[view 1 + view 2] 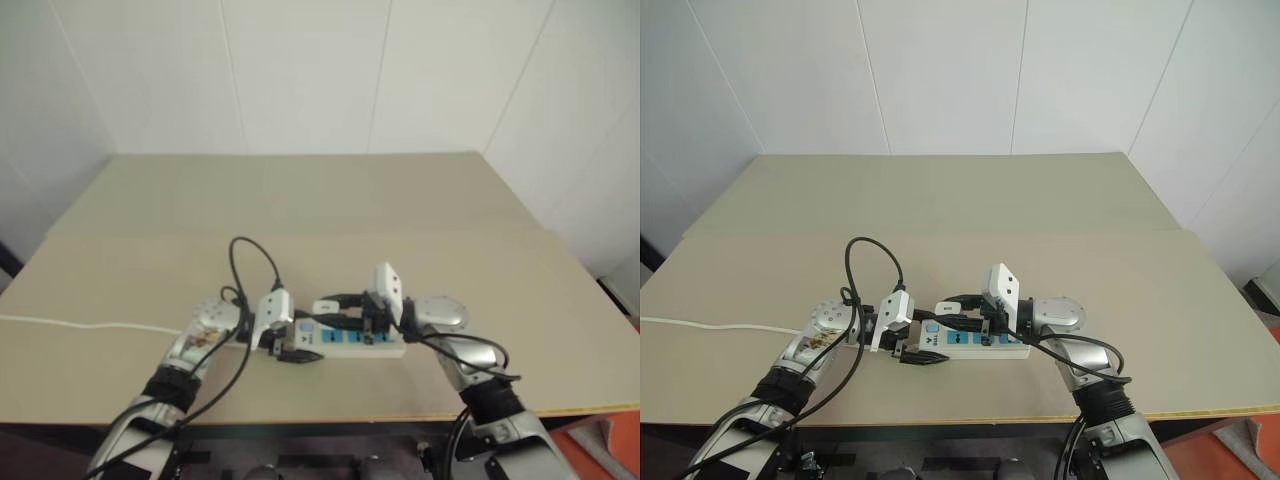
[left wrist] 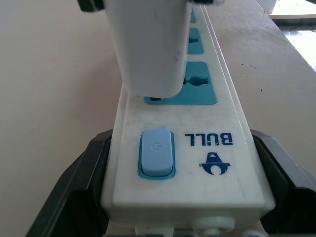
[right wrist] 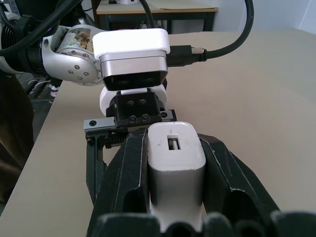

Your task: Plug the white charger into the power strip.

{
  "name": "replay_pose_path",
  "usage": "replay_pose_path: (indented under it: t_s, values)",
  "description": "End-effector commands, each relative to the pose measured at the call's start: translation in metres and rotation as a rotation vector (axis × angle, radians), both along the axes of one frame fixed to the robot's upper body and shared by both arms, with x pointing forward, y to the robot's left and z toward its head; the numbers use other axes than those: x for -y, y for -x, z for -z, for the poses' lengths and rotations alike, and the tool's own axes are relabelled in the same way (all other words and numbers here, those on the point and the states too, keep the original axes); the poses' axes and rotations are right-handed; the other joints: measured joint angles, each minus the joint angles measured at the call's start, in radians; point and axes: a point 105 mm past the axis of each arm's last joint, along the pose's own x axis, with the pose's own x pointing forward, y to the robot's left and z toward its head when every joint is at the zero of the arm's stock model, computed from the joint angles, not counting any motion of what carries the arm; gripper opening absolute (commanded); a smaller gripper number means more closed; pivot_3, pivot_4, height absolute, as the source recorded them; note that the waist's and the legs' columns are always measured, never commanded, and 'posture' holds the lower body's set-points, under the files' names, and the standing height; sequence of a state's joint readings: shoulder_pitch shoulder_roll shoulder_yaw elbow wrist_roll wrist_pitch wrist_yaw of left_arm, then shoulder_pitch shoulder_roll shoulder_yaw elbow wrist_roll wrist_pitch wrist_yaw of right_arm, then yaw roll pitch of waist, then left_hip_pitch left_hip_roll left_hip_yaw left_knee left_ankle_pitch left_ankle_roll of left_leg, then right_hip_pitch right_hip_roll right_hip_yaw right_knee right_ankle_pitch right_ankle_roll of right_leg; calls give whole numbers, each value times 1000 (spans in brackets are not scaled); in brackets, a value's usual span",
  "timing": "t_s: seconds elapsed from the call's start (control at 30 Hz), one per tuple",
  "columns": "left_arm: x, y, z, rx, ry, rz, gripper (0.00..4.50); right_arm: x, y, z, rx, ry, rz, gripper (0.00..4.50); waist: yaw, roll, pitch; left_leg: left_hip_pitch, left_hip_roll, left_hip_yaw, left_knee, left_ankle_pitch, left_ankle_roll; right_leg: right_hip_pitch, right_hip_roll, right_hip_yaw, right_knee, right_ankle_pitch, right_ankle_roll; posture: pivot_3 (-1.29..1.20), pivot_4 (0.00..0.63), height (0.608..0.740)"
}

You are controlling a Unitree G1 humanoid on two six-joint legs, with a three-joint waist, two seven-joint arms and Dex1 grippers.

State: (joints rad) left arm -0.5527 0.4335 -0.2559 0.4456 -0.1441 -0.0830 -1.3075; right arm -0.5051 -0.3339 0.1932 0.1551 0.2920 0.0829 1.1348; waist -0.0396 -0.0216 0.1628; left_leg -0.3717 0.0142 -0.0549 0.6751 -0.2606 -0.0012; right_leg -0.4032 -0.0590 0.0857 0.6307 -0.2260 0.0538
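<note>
The white charger [image 3: 176, 163] is clamped in the right hand [image 3: 176, 192] and held over the socket nearest the switch, apparently not seated. The power strip [image 2: 185, 163] is gripped at its switch end by the left hand [image 1: 918, 352], at six o'clock on the counter [image 1: 330, 200]. Pressing home is left. Counted: one charger, one strip, three sockets.

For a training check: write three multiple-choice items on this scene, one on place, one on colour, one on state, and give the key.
1. The white charger is
A. at the power strip's socket nearest the switch
B. lying on the table
C. at the far socket

2. The socket faces are
A. red
B. blue
C. black

3. The left tool is
A. open, empty
B. shut on the strip's end
C. holding a cable

Key: A, charger sits over that socket; B, faces look blue; B, fingers flank the strip's end.
</note>
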Motion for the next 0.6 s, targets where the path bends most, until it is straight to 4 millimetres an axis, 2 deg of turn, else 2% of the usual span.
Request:
replay_pose_path:
  t_s: [0.03, 0.2, 0.43, 0.6]
  values:
    - [-7, 0, 9, -19, -63, -8, 3310, 2, -1, -1, 33, 8, 8, 1175, 0, 0, 0, 0, 0, 0, 0, 0, 0, 0, 0, 0, 0, 0, 0, 0, 150, 740]
    - [-8, 1, 8, -20, -66, -3, 3310, 7, -3, 4, 41, 32, 9, 1175, -1, 0, 0, 0, 0, 0, 0, 0, 0, 0, 0, 0, 0, 0, 0, 0, 150, 740]
    - [-12, 2, 9, -23, -83, 2, 3310, 29, -9, 21, 25, 97, 43, 1175, 0, 0, 0, 0, 0, 0, -1, 0, 0, 0, 0, 0, -1, 0, 0, 0, 150, 740]
    - [-15, 3, 9, -24, -87, -1, 3310, 37, -13, 27, 13, 113, 62, 1175, 0, 0, 0, 0, 0, 0, -1, 0, 0, 0, 0, 0, -1, 0, 0, 0, 150, 740]
